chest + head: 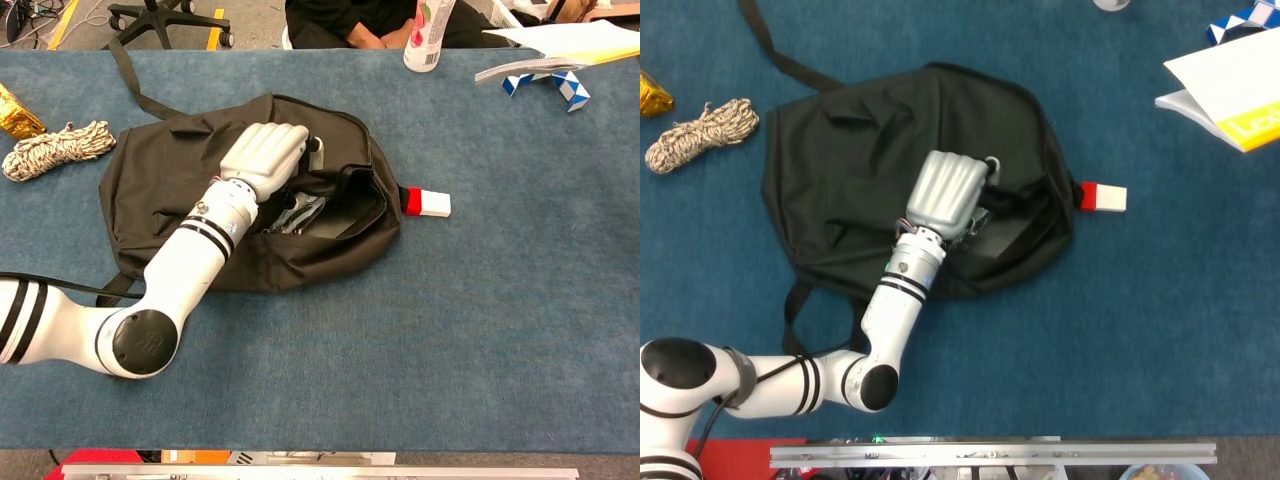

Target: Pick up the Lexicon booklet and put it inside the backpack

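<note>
The black backpack [850, 160] lies flat on the blue table, also seen in the chest view [150, 180]. My left hand [943, 190] grips the upper edge of its zip opening, fingers curled over the flap and hidden. The flap is pulled left, so the opening [330, 210] gapes and shows a grey lining. The white and yellow Lexicon booklet [1230, 85] is at the far right edge, well away from the bag. In the chest view the booklet [565, 42] sits above a blue-white puzzle. What supports it is out of frame. My right hand is not visible.
A red-and-white block [1103, 197] lies just right of the bag. A coiled rope [700, 133] and a gold packet [652, 92] are at the far left. A bottle [427, 35], the blue-white twist puzzle [560, 88] and a seated person [350, 20] line the far edge.
</note>
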Controlling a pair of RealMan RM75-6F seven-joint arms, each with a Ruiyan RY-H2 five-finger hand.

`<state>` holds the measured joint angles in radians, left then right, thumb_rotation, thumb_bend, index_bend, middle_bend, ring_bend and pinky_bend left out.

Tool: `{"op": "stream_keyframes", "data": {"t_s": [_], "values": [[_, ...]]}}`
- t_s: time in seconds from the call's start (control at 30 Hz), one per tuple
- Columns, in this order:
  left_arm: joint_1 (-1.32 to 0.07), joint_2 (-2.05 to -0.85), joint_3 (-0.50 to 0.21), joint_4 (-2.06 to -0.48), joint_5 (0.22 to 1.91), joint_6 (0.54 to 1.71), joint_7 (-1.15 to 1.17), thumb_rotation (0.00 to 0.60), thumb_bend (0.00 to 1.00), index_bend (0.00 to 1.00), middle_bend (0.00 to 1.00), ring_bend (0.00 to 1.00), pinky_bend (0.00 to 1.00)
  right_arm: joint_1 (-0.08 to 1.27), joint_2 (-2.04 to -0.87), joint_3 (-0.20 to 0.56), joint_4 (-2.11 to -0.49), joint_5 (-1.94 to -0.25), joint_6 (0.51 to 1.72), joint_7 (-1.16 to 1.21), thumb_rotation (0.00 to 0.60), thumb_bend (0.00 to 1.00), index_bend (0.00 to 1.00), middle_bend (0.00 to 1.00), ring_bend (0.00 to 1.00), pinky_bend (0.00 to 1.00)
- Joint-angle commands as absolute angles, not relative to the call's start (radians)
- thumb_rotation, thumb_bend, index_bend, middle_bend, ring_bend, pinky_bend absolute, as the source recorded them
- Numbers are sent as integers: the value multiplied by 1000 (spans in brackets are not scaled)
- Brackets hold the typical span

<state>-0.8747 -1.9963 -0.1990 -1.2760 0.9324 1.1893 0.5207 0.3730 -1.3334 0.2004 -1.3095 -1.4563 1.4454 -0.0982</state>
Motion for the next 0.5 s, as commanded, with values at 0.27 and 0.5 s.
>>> {"op": "stream_keyframes", "data": {"t_s": [0.27,0.5], "values": [[-792,-1880,-318,-1414,904,1133,334,600,341,655,740,784,998,369,-1323,192,-1331,-1467,1442,-84,600,691,724,632,581,774],[-748,-1728,-348,-1590,872,1047,239,600,341,636,729,772,993,377,-1328,188,-1340,-1481,1436,-83,600,691,724,632,581,774]]}}
